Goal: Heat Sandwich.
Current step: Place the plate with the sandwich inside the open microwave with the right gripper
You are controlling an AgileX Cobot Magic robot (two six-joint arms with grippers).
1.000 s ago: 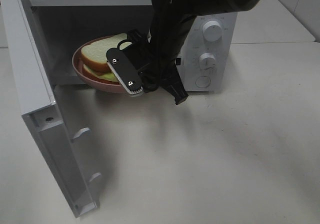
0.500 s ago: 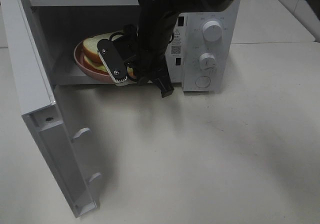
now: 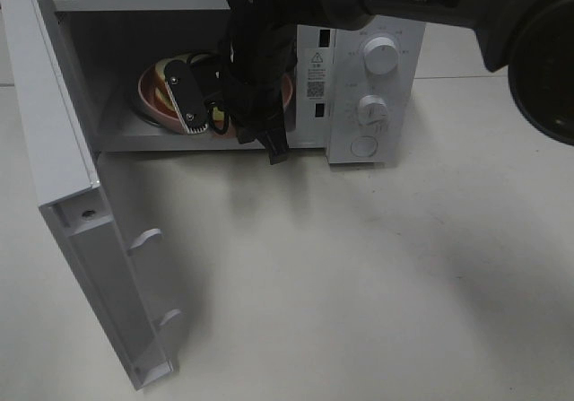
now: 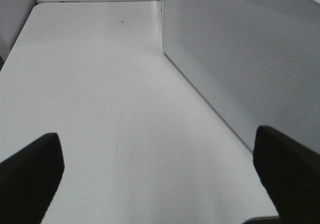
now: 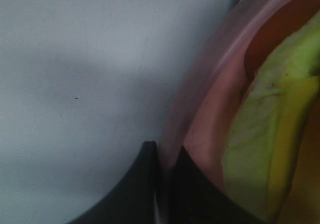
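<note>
Sandwich (image 5: 270,134) sits on the pink plate (image 5: 210,119), inside the microwave (image 3: 395,24) cavity. The door (image 3: 63,141) is swung wide open.

Right wrist view: the pale green-yellow edge of the sandwich lies on the plate, just inside the rim and close to the right gripper (image 5: 162,156). Can't tell if they touch.

Right gripper is pinched on the plate rim, one jaw inside it and one outside.

High view: the right arm reaches across the middle into the cavity. It covers most of the plate, and the sandwich is largely hidden there.

Left gripper (image 4: 160,184) is spread wide with nothing between the jaws. It hovers over the table (image 4: 100,83) beside the microwave's perforated side wall, well apart from the sandwich.
</note>
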